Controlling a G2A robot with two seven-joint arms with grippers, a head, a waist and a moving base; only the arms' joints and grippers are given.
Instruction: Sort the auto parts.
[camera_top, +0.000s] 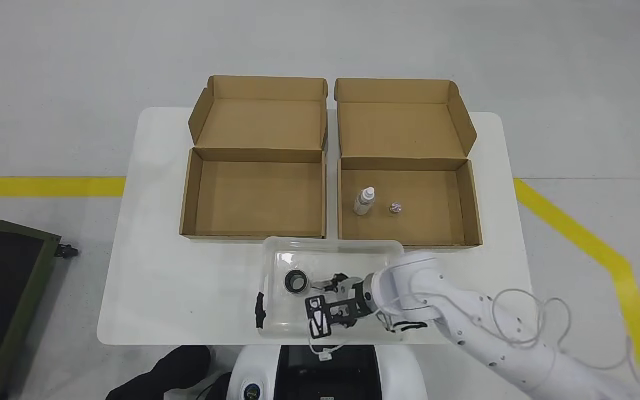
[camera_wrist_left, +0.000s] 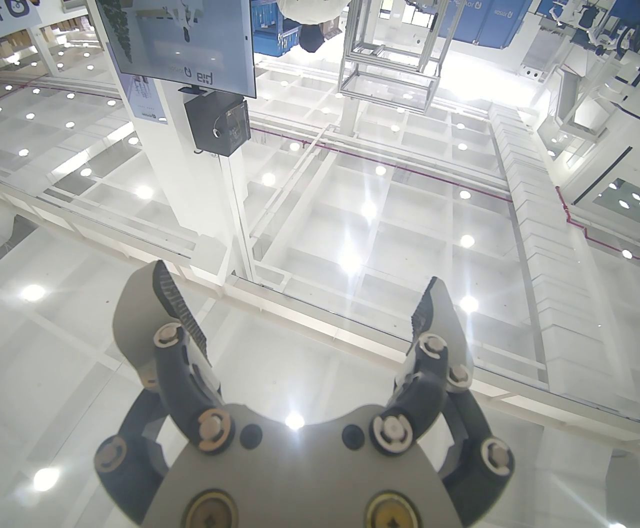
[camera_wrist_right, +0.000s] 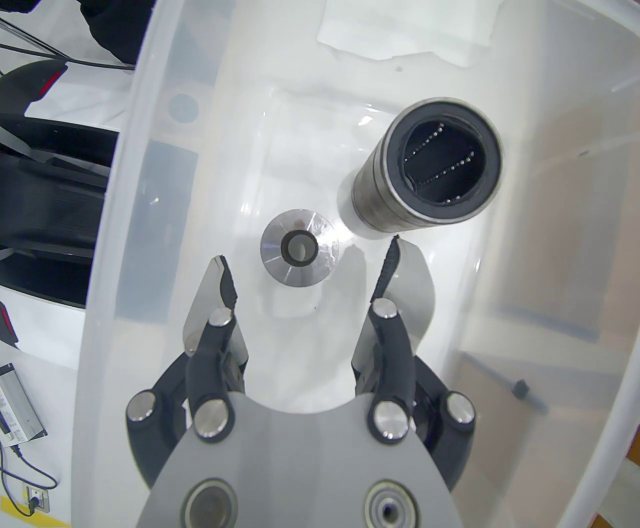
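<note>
A clear plastic bin (camera_top: 275, 250) sits at the table's front, holding a steel cylindrical bearing (camera_wrist_right: 427, 172) with a dark bore, seen as a dark ring (camera_top: 294, 283) from above, and a small conical metal bushing (camera_wrist_right: 299, 246). My right gripper (camera_wrist_right: 306, 267) hangs open inside the bin (camera_wrist_right: 150, 150), its fingertips just short of the bushing and empty; from above it (camera_top: 330, 300) is over the bin's front. Two small parts, a white one (camera_top: 364, 200) and a round metal one (camera_top: 395, 208), lie in the right cardboard box (camera_top: 470, 215). My left gripper (camera_wrist_left: 300, 295) is open, pointing at the ceiling.
A second cardboard box (camera_top: 188, 200) stands open to the left of the first, both behind the bin with lids folded back. The bin's walls close in on either side of the right gripper. Bare white table (camera_top: 150, 270) lies left of the bin.
</note>
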